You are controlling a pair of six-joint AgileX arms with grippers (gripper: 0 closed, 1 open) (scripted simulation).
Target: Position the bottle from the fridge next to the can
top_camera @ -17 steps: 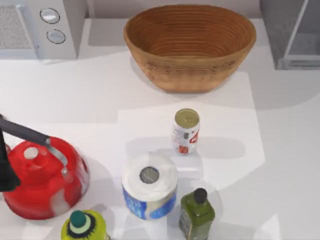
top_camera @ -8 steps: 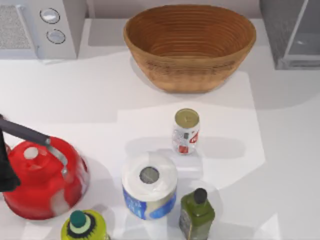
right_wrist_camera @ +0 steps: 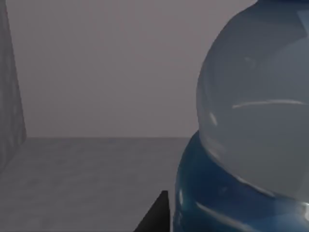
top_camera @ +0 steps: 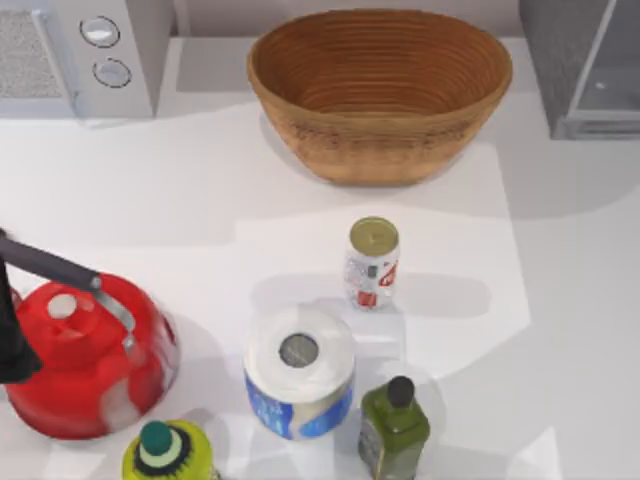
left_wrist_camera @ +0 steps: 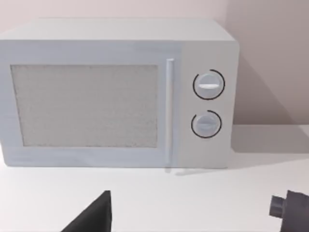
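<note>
The bottle (right_wrist_camera: 251,121), clear blue with a darker blue band, looms close in the right wrist view inside the grey fridge (right_wrist_camera: 96,96). My right gripper (right_wrist_camera: 198,220) is shut on it, and one dark finger (right_wrist_camera: 157,217) lies against its side. The top view has the fridge (top_camera: 580,70) at the back right with its door swung open. The white can (top_camera: 372,262) with red markings and a gold top stands upright mid-table. My left arm (top_camera: 12,330) is parked at the left edge, with its gripper (left_wrist_camera: 193,217) open and facing the microwave.
A wicker basket (top_camera: 380,90) sits at the back centre and a microwave (top_camera: 80,55) with two dials at the back left. In front of the can stand a paper roll (top_camera: 298,370), an olive bottle (top_camera: 395,425), a yellow-green bottle (top_camera: 165,455) and a red kettle (top_camera: 85,355).
</note>
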